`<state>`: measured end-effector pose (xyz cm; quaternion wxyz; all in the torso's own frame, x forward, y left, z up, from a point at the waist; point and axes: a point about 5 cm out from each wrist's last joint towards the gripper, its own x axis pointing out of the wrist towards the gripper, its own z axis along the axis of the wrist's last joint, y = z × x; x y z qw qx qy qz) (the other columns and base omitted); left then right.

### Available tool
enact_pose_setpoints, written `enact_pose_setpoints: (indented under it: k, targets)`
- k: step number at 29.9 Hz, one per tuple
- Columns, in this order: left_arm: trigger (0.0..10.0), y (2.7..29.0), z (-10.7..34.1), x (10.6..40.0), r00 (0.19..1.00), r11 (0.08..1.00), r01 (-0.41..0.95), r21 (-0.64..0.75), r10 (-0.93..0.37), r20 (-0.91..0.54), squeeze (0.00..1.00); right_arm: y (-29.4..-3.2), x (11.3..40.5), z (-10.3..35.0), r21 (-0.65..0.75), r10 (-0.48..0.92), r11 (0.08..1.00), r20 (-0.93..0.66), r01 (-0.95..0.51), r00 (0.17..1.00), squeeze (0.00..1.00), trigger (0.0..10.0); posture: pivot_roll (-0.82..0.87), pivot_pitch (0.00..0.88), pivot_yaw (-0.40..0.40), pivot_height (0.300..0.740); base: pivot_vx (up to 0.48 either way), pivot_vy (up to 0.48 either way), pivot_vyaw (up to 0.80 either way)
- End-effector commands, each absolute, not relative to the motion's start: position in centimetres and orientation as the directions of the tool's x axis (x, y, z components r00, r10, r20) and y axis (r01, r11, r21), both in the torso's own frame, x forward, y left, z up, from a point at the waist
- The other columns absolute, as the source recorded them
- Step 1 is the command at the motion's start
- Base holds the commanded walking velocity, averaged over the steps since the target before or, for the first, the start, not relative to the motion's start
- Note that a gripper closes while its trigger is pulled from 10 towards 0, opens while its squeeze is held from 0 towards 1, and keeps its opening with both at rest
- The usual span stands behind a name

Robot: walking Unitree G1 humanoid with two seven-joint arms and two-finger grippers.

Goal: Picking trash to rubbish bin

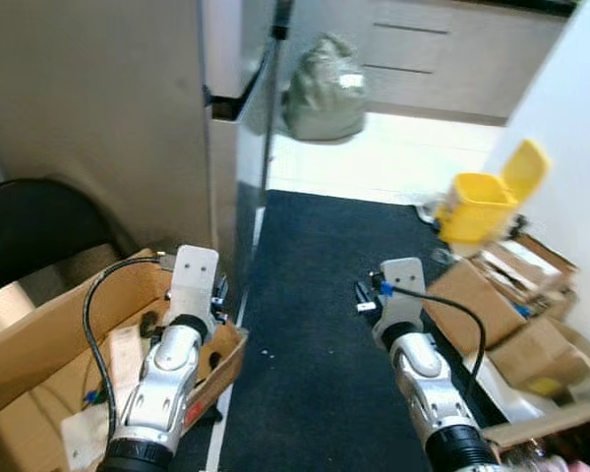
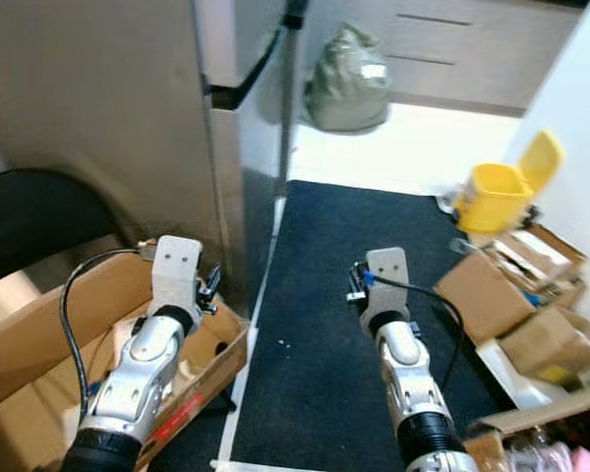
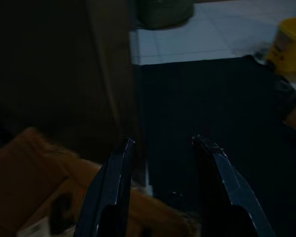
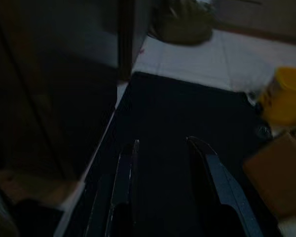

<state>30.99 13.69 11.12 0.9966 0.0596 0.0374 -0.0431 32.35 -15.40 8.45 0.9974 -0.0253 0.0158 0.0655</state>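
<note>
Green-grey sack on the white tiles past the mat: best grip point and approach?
Grip the bunched neck at the top of the sack, coming from above. The body is wide and slumped, likely too bulky for the open right gripper; the gathered top narrows to something the fingers could close around.

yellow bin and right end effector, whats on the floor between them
Mostly bare dark mat, seen in both eye views. A small dark object lies on it just before the yellow bin; cardboard boxes flank the right end effector.

floor: pale tile (image 1: 393, 162) at the far end, dark mat (image 1: 324, 324) running down the middle
on the tile: a stuffed grey-green bag (image 1: 324, 88)
mat's right edge: yellow bin (image 1: 477, 208), lid up
right side: brown cardboard boxes (image 1: 511, 315)
left side: open cardboard box (image 1: 39, 364)
</note>
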Motion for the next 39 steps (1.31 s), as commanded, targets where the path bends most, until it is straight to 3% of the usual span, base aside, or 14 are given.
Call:
enact_pose_setpoints:
  k: [1,39]
  targets:
    - [10.0,13.49,10.66,30.89,0.991,0.988,0.102,0.118,-0.09,-0.103,0.0,-15.7,32.01,7.91,-0.045,0.118,0.992,-0.062,-0.121,0.991,0.0,10.0,0.0,0.107,-0.051,0.74,0.0,0.0,-0.8]
    - [10.0,13.01,10.54,31.55,0.989,0.988,0.111,0.111,-0.099,-0.107,0.0,-16.29,32.24,8.05,-0.055,0.078,0.995,-0.084,-0.083,0.993,0.0,10.0,-0.01,0.11,-0.059,0.74,0.0,0.0,-0.8]
